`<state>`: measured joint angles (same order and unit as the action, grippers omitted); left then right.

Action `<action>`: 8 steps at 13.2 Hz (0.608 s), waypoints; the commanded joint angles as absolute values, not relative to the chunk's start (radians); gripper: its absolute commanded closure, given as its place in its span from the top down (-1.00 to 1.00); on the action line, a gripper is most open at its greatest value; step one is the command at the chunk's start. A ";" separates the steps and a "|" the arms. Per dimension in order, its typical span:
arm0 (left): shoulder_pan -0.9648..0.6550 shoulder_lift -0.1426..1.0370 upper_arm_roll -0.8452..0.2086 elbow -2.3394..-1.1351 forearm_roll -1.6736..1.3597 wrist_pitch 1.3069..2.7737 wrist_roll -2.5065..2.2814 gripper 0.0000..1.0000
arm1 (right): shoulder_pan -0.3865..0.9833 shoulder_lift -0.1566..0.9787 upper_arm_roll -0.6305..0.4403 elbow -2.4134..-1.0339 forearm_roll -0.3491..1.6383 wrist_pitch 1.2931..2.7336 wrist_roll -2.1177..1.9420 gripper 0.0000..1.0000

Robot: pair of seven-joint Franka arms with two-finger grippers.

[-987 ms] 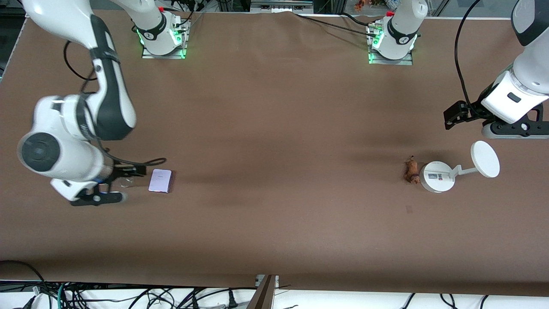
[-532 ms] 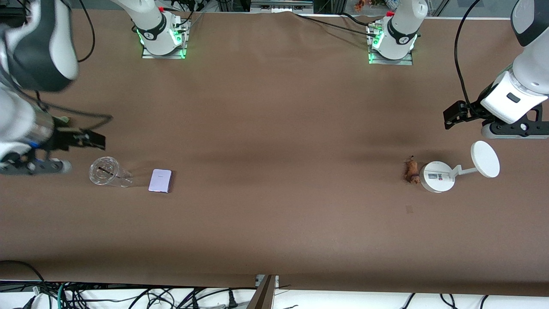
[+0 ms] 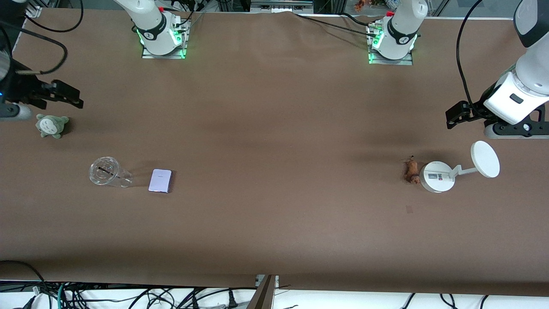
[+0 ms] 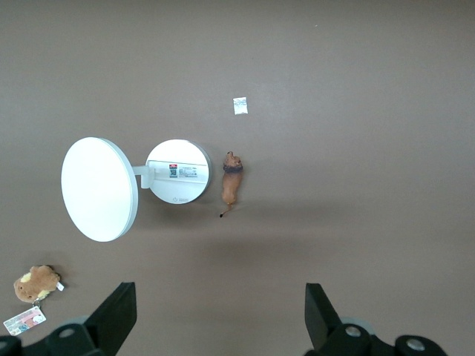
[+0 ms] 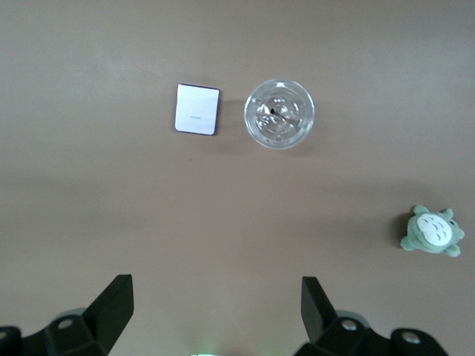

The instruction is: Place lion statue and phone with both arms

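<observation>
The phone (image 3: 160,180) lies flat on the brown table toward the right arm's end; it also shows in the right wrist view (image 5: 197,109). The lion statue (image 3: 412,171) lies on its side against the white stand's round base (image 3: 436,176), and shows in the left wrist view (image 4: 232,185). My right gripper (image 3: 64,96) is open and empty, raised over the table edge at the right arm's end, well clear of the phone. My left gripper (image 3: 456,115) is open and empty, raised over the table at the left arm's end, apart from the lion.
A clear glass cup (image 3: 105,171) stands beside the phone. A grey-green plush (image 3: 52,125) sits farther from the camera than the cup. The stand's white disc (image 3: 485,159) juts toward the left arm's end. A brown tagged plush (image 4: 35,283) and a small white packet (image 4: 240,106) lie near the stand.
My right arm has lifted and drawn away from beside the phone toward its table end, uncovering the cup and the grey-green plush. The left arm has barely moved.
</observation>
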<state>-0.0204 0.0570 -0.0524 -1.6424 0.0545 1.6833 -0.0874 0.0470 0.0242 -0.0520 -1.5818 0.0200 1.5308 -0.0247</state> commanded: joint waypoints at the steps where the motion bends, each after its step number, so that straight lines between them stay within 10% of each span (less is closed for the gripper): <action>1: -0.029 0.040 -0.048 -1.655 0.043 1.680 -0.086 1.00 | 0.012 -0.023 -0.002 -1.626 0.008 1.540 -0.034 1.00; 8: -0.029 0.041 -0.049 -1.654 0.041 1.681 -0.086 1.00 | 0.002 0.018 -0.006 -1.565 0.005 1.488 -0.037 1.00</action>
<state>-0.0231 0.0570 -0.0539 -1.6425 0.0545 1.6833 -0.0874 0.0163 0.0098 -0.0190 -1.5940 0.0178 1.5150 -0.0257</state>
